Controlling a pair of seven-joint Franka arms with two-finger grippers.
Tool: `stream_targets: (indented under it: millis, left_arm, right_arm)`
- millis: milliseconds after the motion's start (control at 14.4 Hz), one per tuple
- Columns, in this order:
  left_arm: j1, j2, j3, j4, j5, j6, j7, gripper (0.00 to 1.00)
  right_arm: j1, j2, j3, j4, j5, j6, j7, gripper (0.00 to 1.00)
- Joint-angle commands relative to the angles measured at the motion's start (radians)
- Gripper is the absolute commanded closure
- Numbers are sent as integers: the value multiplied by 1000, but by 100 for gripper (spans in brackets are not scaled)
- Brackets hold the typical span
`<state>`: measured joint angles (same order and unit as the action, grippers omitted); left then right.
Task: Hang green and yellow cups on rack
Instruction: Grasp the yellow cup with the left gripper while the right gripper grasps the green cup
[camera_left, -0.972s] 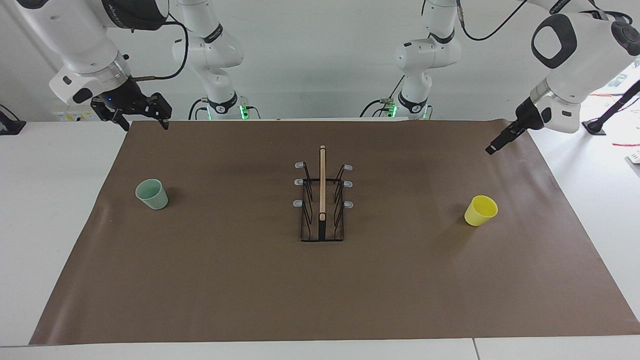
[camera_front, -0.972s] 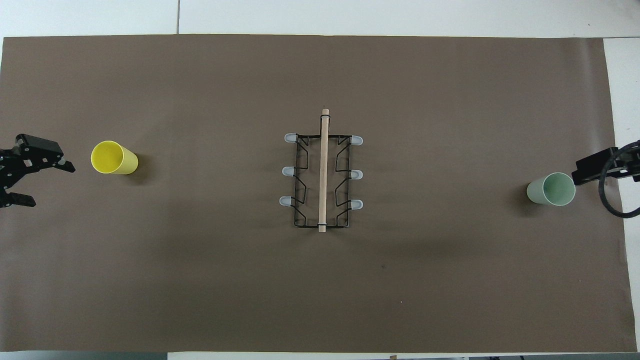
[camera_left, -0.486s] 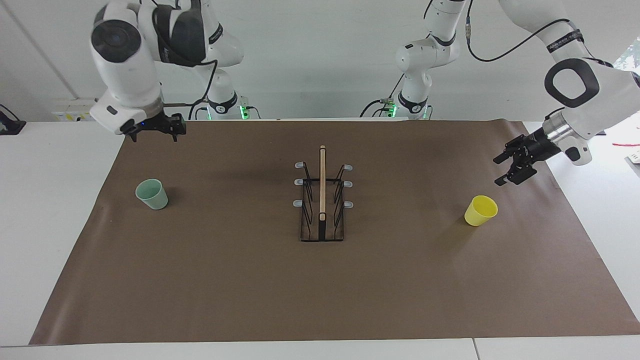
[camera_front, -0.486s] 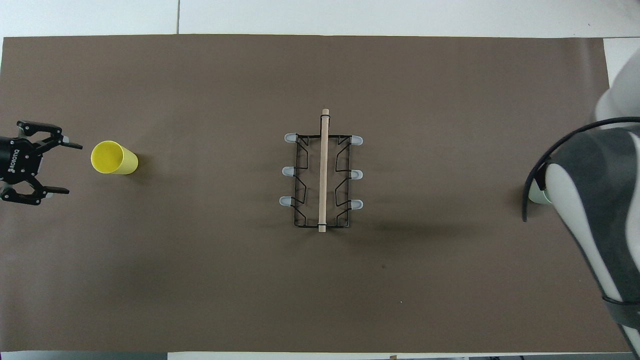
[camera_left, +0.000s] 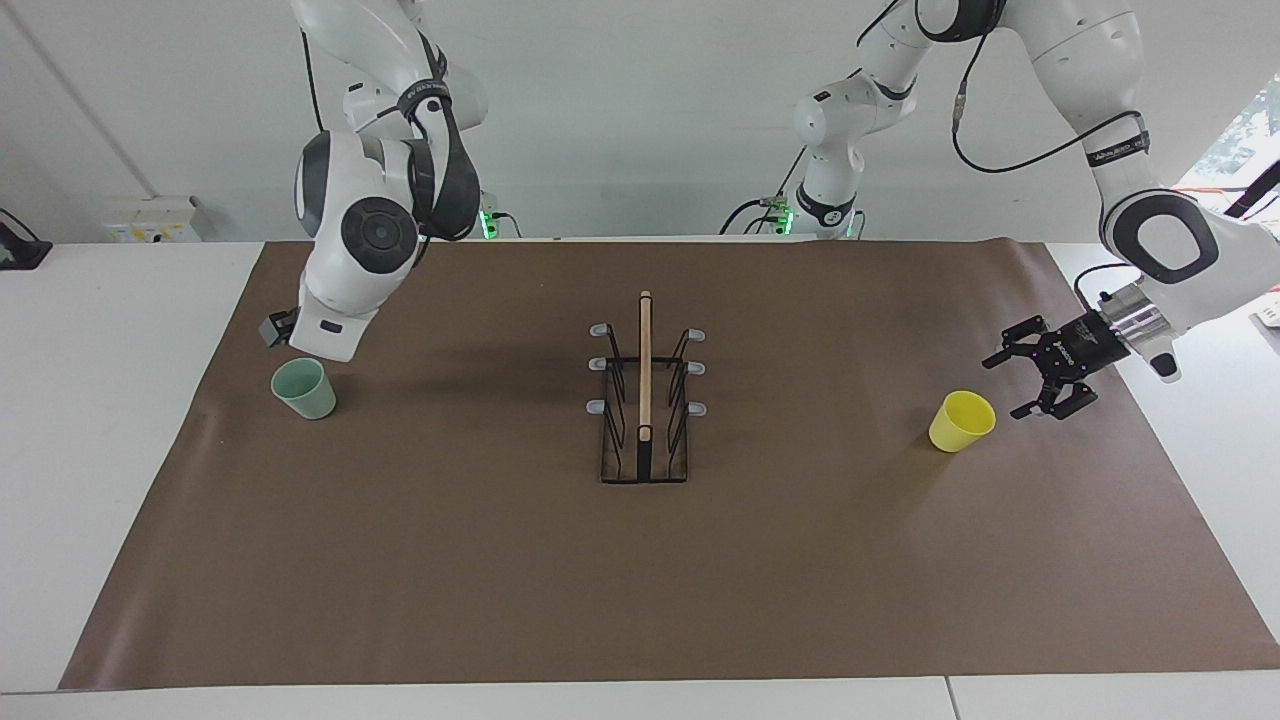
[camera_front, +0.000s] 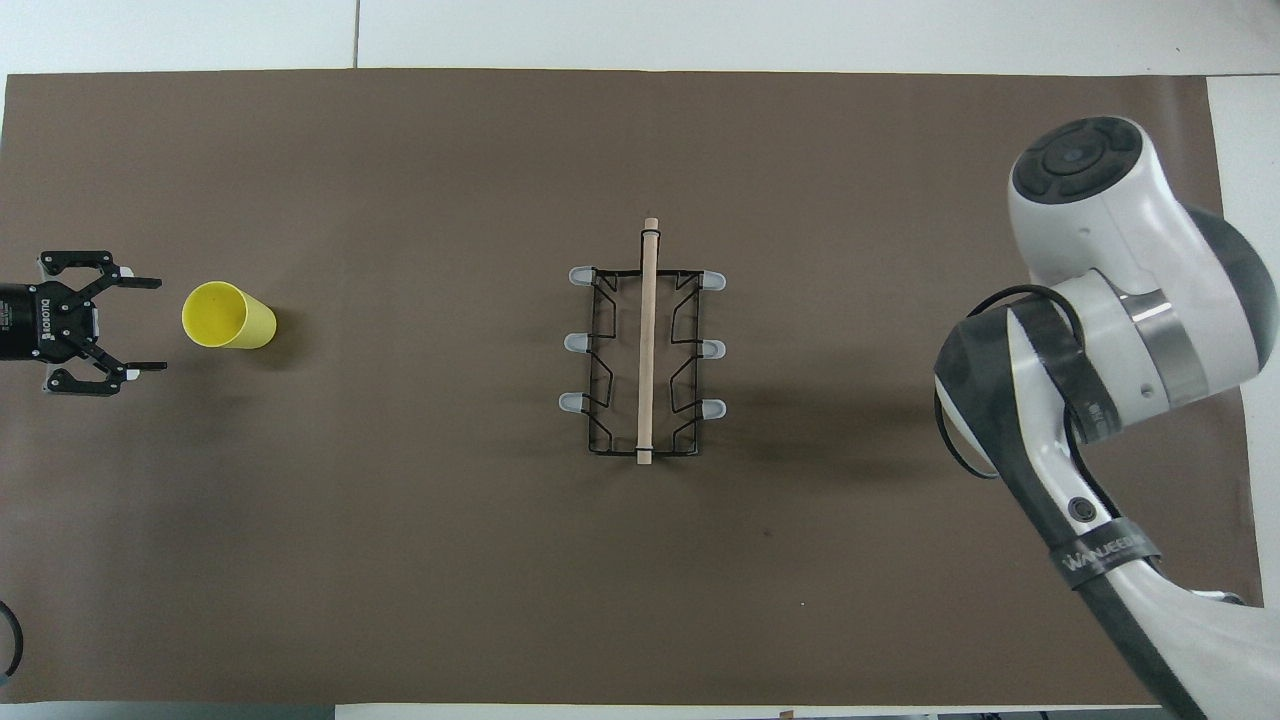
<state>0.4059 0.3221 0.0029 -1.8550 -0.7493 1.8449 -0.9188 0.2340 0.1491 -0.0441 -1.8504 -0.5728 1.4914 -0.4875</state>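
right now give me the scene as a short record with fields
yellow cup: on the brown mat, toward the left arm's end
green cup: on the mat, toward the right arm's end
rack: mid-mat, all prongs bare
left gripper: open, beside the yellow cup, not touching
right gripper: above the green cup, mostly hidden by its wrist
cups hung: none

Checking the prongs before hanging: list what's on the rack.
Nothing hangs on the rack. All six prongs show bare in both views. The green cup and yellow cup stand on the table.
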Motion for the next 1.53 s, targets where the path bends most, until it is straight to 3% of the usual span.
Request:
stream_targets:
  millis: [0,139,278,625,833,1250,1319,1458]
  left_arm:
    - [47,37,-4,2,-67,10,-52,0]
    - [34,20,-8,-106,-93,123,-51,0]
    - [11,11,-8,-150,-148,166,-49,0]
    - [-70,6,-9,-228,-192,290,-51,0]
    - [-111,3,-9,-239,-246,327,-51,0]
    - [-157,8,-9,-239,-292,373,-46,0]
    - [-162,11,-9,-237,-292,384,-51,6]
    - [-177,12,-9,-233,-292,395,-51,82]
  right_arm:
    - [56,32,4,-43,-58,10,-84,0]
    - [97,90,7,-27,-125,10,-140,0]
    - [120,110,7,-50,-162,33,-151,0]
    - [128,73,16,-240,-317,287,-303,0]
    - [88,60,16,-311,-347,369,-336,0]
    - [70,61,15,-418,-468,385,-324,0]
    - [68,60,15,-435,-501,403,-312,0]
    - [48,53,15,-470,-562,443,-261,0]
